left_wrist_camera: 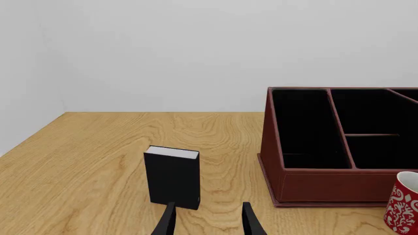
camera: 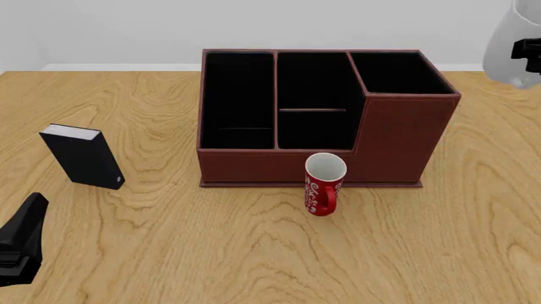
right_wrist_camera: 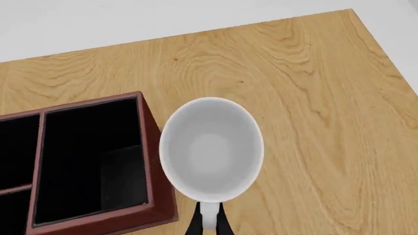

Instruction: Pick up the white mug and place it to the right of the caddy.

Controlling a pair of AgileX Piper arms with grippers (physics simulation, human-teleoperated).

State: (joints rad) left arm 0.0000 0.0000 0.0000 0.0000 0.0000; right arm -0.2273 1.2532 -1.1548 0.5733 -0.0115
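Observation:
The white mug (camera: 505, 44) hangs high in the air at the far right, above the table and to the right of the caddy (camera: 321, 158). My right gripper (right_wrist_camera: 209, 223) is shut on its handle; in the right wrist view the white mug (right_wrist_camera: 210, 147) shows its open mouth, beside the tall section of the caddy (right_wrist_camera: 153, 196). In the front view only a dark bit of the right gripper (camera: 531, 54) shows at the frame edge. My left gripper (left_wrist_camera: 209, 223) is open and holds nothing, low at the table's near left (camera: 28, 221).
A red mug (camera: 324, 185) with white lettering stands just in front of the caddy's front wall. A small black box (camera: 83, 156) with a white top stands upright at the left, just ahead of the left gripper. Bare wood (right_wrist_camera: 326, 122) lies under the white mug.

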